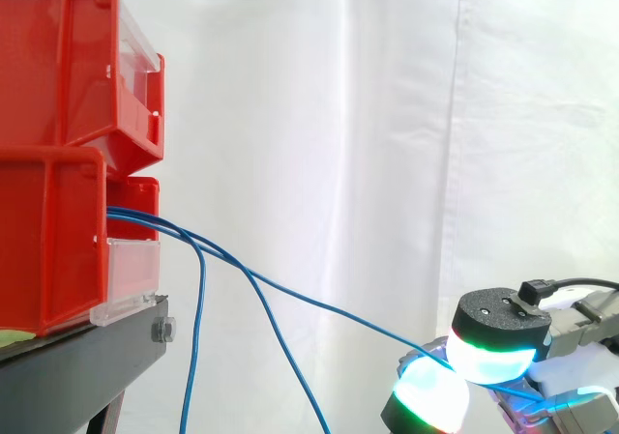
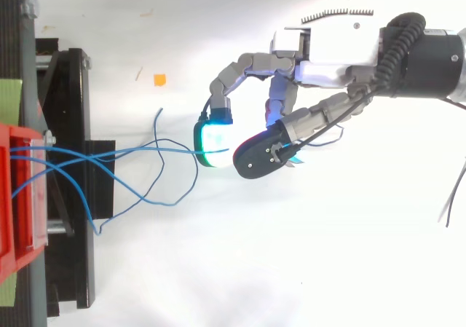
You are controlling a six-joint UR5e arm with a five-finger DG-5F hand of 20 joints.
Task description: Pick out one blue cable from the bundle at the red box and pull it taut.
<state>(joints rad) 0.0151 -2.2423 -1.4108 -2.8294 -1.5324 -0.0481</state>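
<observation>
One blue cable (image 1: 329, 306) is being pinched between the glowing fingertips (image 2: 212, 139) of the hand (image 2: 328, 68), so the hand is being kept closed on it. The cable is being held in a nearly straight line from the lower red box (image 1: 58, 250) down to the hand (image 1: 495, 326), low at the right of the side view. Only a small sag is being seen in it there. From the side, two other blue cables (image 1: 198, 337) are being shown hanging loose from the same box, down past the edge of the black stand (image 1: 87, 366). An upper red box (image 1: 68, 57) is being shown stacked on the lower one, with the white curtain (image 1: 338, 115) behind. How the loose cables end is not being shown from the side. From the top, their ends (image 2: 156, 196) are being seen curling in loops over the white floor (image 2: 218, 283), between the stand (image 2: 73, 123) and the hand. The held cable (image 2: 145, 150) is being seen from above running straight across to the fingertips. The bent fingers and the arm behind them are being shown better from the top. A small orange scrap (image 2: 159, 79) is being seen lying on the floor, well apart from the cables.
</observation>
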